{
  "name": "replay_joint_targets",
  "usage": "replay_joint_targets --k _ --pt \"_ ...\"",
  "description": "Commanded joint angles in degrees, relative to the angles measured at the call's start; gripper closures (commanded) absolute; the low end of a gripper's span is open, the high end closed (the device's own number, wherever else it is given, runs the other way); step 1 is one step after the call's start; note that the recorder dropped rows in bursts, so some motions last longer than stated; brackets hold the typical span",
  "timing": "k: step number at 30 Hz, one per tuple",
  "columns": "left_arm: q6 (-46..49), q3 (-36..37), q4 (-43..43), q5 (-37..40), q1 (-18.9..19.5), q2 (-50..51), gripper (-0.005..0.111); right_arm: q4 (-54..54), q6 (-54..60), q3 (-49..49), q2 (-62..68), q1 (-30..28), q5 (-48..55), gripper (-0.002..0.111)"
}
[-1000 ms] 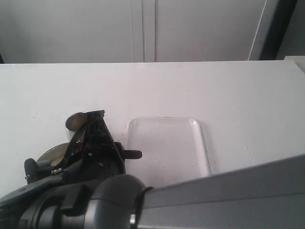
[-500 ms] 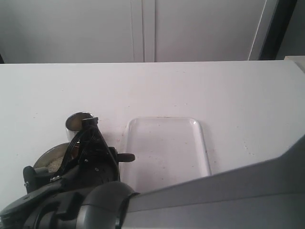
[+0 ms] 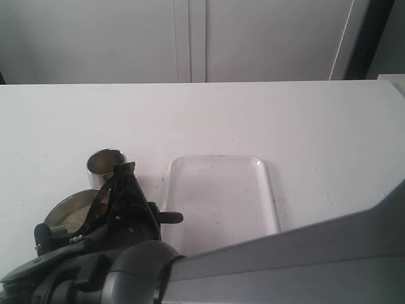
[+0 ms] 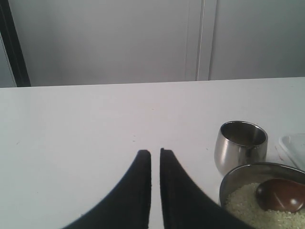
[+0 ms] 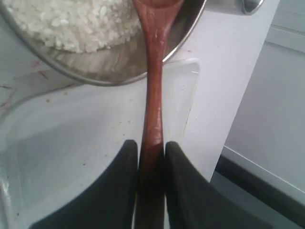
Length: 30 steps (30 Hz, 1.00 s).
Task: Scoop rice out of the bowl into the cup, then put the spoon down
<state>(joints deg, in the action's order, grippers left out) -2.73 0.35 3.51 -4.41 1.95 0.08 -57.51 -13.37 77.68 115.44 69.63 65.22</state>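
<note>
The steel bowl [image 3: 58,213] holds white rice [image 3: 76,216] at the near left of the table, with the small steel cup [image 3: 103,166] just behind it. My right gripper [image 5: 152,148] is shut on the slim handle of the wooden spoon [image 5: 153,95], reaching across from the right. The spoon's head [image 4: 280,194] rests on the rice [image 4: 248,206] inside the bowl [image 4: 238,175]. The handle's end [image 3: 173,218] sticks out toward the tray. My left gripper [image 4: 155,153] is slightly open with nothing in it, over bare table beside the cup [image 4: 240,143].
A clear plastic tray [image 3: 221,196] lies right of the bowl and cup, under the spoon handle in the right wrist view. The right arm's grey body [image 3: 285,259] fills the near right. White cabinet doors [image 3: 190,38] stand behind the table.
My right gripper, with the spoon, has come down a little, and more of the cup's mouth now shows. The left gripper's earlier position is not shown.
</note>
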Motion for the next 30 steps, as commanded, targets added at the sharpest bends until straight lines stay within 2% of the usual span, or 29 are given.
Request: replay_joint_targets --k 1,7,14,30 --pt "-0.08 -0.35 0.32 -0.23 0.12 -0.08 0.092 2.55 1.77 -0.12 -0.02 -0.47 1.09 0.108" --pt "-0.08 -0.35 0.32 -0.23 0.12 -0.08 0.092 4.75 2.09 1.57 -0.02 -0.47 1.20 0.108" --pt "-0.08 -0.35 0.32 -0.23 0.12 -0.08 0.092 14.47 5.68 5.68 -0.02 -1.13 1.32 0.108" --pt "-0.08 -0.35 0.32 -0.23 0.12 -0.08 0.092 33.17 12.00 14.16 -0.52 -7.39 2.37 0.108"
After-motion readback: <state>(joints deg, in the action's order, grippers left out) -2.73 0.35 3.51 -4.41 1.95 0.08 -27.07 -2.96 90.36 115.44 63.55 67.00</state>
